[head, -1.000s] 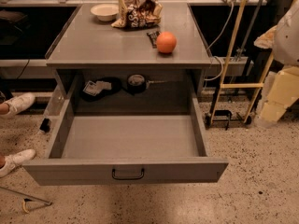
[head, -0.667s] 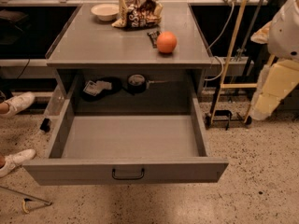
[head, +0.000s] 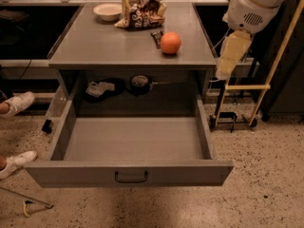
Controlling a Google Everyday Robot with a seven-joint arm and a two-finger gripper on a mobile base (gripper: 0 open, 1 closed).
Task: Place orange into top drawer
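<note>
Orange: the orange (head: 170, 42) sits on the bench (head: 95, 46) top, toward the right front, just beside a small dark item (head: 156, 36).
Orange to gripper: the gripper (head: 232, 55) hangs off the bench's right edge, to the right of the fruit and apart from it.
Gripper: pale and pointing downward under the white arm joint (head: 251, 8); it touches nothing and holds nothing (whether spread or pressed together, I cannot tell).
Top drawer: the top drawer (head: 128, 174) is pulled out fully below the bench, its dark handle (head: 131, 176) at the centre of the front.
Back of bench: a white bowl (head: 108, 11) and a snack bag (head: 140, 11).
Change: the arm has swung in from the right edge toward the bench; the orange has not moved.
</note>
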